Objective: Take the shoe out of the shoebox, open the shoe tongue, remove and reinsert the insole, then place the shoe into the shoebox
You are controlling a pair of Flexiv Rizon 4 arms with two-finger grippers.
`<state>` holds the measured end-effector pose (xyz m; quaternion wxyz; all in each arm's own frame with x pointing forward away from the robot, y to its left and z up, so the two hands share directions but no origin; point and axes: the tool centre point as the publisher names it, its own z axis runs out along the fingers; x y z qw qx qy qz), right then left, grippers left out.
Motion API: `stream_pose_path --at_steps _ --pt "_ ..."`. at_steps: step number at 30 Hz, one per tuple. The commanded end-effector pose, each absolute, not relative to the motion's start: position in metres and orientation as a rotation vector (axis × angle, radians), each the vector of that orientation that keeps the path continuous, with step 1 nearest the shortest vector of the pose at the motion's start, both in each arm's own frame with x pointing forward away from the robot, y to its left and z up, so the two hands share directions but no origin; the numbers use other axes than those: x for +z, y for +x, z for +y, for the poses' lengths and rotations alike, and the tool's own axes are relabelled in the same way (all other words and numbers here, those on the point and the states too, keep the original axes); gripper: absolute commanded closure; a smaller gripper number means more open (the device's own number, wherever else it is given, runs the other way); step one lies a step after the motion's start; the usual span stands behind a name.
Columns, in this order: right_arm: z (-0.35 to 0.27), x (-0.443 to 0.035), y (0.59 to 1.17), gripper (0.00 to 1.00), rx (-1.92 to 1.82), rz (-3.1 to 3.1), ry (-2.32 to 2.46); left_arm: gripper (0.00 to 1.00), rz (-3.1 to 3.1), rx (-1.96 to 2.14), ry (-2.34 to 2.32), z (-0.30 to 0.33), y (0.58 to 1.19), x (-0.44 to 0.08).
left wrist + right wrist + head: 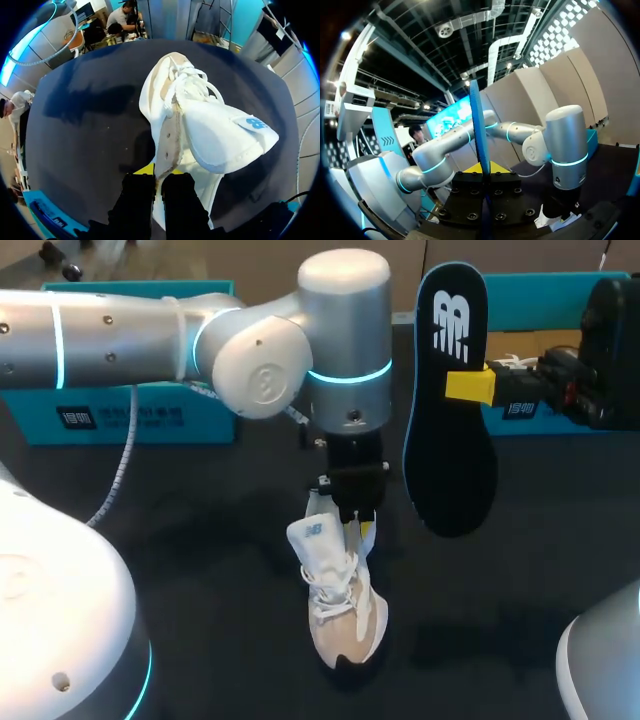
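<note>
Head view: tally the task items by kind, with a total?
shoe: 1
insole: 1
teal shoebox pieces: 2
Total: 4

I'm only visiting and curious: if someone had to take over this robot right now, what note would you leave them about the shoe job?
Left pincer: shut on the collar edge of the shoe, steadying it on the table.
Right pincer: shut on the insole, held upright in the air beside the shoe.
A teal box stands at the back of the table.
Done: shoe out of the box, tongue pulled open, insole removed.
Left: slide the insole back in, then place the shoe into the box.
</note>
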<state>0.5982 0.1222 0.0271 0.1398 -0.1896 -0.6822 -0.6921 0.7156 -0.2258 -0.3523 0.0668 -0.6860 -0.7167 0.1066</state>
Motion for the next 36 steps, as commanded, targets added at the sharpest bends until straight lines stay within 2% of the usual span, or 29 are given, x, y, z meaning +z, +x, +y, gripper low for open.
stream_pose_path --at_steps 1,22,24,25,26,28,29,30,31,36 --pt "0.124 0.027 0.600 1.00 -1.996 -1.972 -0.548 1.00 -2.134 0.317 -2.079 -0.235 0.717 -0.364" --pt "0.124 0.027 0.600 1.00 -1.996 -1.972 -0.548 1.00 -2.054 0.222 -2.168 -0.255 0.715 -0.375" --pt "0.124 0.027 0.600 1.00 -1.996 -1.972 -0.548 0.90 -2.057 0.221 -2.166 -0.256 0.715 -0.375" --pt "0.124 0.027 0.600 1.00 -1.996 -1.972 -0.548 0.78 -2.058 0.223 -2.165 -0.256 0.716 -0.374" --pt "0.124 0.027 0.600 1.00 -1.996 -1.972 -0.548 0.61 -2.064 0.229 -2.165 -0.256 0.716 -0.373" --pt "0.124 0.027 0.600 1.00 -1.996 -1.972 -0.548 0.44 -2.084 0.251 -2.166 -0.255 0.717 -0.369" --pt "0.124 0.027 0.600 1.00 -1.996 -1.972 -0.548 0.31 -2.097 0.262 -2.164 -0.254 0.719 -0.367" --pt "0.124 0.027 0.600 1.00 -1.996 -1.972 -0.548 0.22 -2.108 0.286 -2.157 -0.253 0.720 -0.363" --pt "0.124 0.027 0.600 1.00 -1.996 -1.972 -0.548 0.00 -2.124 0.312 -2.154 -0.252 0.722 -0.359" --pt "0.124 0.027 0.600 1.00 -1.996 -1.972 -0.548 0.00 -2.252 0.492 -2.132 -0.245 0.737 -0.327"
